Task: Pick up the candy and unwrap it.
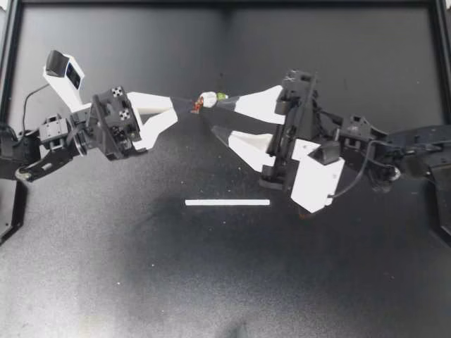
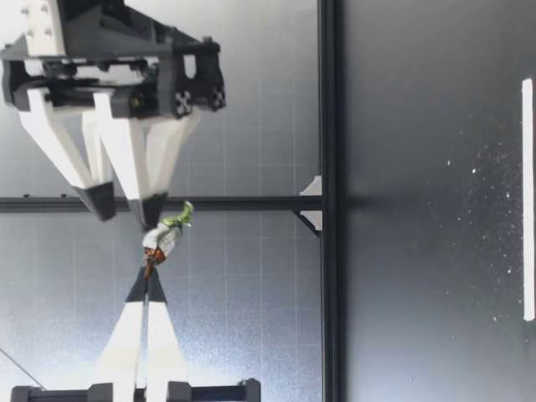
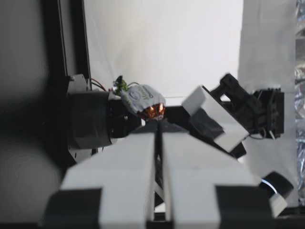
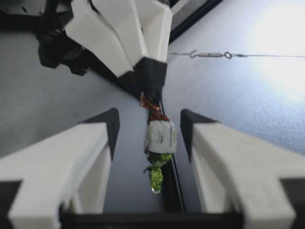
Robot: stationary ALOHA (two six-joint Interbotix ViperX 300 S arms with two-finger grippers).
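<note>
A small candy (image 1: 209,98) in a white wrapper, with one green twisted end and one orange twisted end, hangs in the air above the black table. My left gripper (image 1: 192,106) is shut on the orange end. My right gripper (image 1: 225,117) is open, its two fingers straddling the candy without touching it. In the low view the candy (image 2: 163,237) sits between the left gripper (image 2: 148,283) and the right gripper (image 2: 126,209), well above the table. In the right wrist view the candy (image 4: 160,138) lies between the open fingers, green end (image 4: 156,175) toward the wrist. The left wrist view shows the candy (image 3: 142,98) just past the shut fingertips.
A white strip (image 1: 227,203) lies flat on the table nearer the front, below both grippers. A black frame (image 1: 225,4) borders the table at the back and sides. In the low view the strip (image 2: 527,199) shows close to that camera.
</note>
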